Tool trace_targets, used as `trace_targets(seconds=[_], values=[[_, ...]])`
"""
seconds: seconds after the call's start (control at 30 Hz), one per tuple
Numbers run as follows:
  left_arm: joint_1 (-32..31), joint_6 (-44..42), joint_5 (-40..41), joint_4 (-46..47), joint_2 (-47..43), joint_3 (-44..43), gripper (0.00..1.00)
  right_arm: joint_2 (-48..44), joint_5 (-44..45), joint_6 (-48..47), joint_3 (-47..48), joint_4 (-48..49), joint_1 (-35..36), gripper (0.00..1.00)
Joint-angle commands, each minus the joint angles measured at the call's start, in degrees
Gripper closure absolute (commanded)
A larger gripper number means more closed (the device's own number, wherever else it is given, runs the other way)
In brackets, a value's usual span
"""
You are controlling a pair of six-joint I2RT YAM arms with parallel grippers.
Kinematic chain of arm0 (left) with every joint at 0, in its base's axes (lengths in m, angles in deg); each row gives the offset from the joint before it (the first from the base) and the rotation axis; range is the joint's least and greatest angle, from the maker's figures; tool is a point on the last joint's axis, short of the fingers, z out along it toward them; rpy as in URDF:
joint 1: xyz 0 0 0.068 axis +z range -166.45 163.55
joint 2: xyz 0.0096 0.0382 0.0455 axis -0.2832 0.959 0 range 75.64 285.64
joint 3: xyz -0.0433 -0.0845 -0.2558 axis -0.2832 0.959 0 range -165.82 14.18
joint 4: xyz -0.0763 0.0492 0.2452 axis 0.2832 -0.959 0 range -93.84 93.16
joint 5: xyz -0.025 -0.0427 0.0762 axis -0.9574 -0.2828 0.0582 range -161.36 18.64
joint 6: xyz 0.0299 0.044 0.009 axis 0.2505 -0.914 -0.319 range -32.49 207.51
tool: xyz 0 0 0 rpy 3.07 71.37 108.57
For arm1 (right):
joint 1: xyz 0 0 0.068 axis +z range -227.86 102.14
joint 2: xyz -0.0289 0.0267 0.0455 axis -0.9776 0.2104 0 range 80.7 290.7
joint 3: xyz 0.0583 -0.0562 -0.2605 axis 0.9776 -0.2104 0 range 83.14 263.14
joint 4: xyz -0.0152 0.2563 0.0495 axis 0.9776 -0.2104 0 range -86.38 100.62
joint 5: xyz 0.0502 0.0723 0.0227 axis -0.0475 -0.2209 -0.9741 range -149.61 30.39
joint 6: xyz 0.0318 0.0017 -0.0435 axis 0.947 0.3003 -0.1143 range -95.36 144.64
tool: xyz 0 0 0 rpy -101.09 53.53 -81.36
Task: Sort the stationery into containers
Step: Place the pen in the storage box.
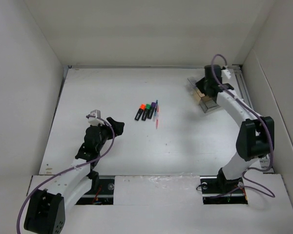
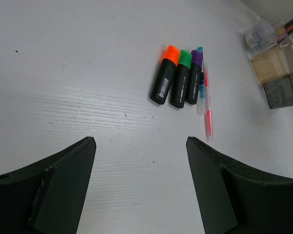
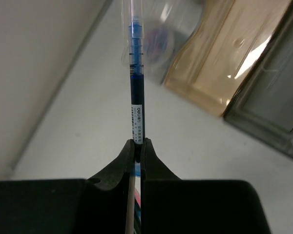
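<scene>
Right pincer (image 3: 137,144) with pen (image 3: 136,97) beside containers (image 3: 219,68)

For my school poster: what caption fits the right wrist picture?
Right gripper pinches a blue pen, with a tan box beyond it.

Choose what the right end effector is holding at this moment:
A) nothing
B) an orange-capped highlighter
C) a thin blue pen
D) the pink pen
C: in the right wrist view the right end effector is closed on a thin blue pen, while the orange-capped highlighter and the pink pen lie on the table.
</scene>
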Motion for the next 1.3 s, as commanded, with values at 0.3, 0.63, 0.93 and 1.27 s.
trace_targets(seconds=[0.3,0.63,0.93,1.27], values=[[-0.19,-0.76,-1.50,4.32,1.22,-1.38,0.28,4.75,-20.56,22.55,1.71,4.96,-17.04,1.00],[-0.19,-0.76,-2.11,5.47,2.36,-1.38,0.28,6.79,-22.86,25.63,-0.39,6.62,-19.07,1.00],[-0.19,-0.76,-2.64,5.47,1.83,-1.38,0.28,7.13,-20.84,25.63,-1.72,7.34,-19.07,0.75],[-0.19,-0.76,-2.64,5.47,1.83,-1.38,0.28,-0.94,-18.12,21.51,-4.08,7.51,-19.07,0.49]])
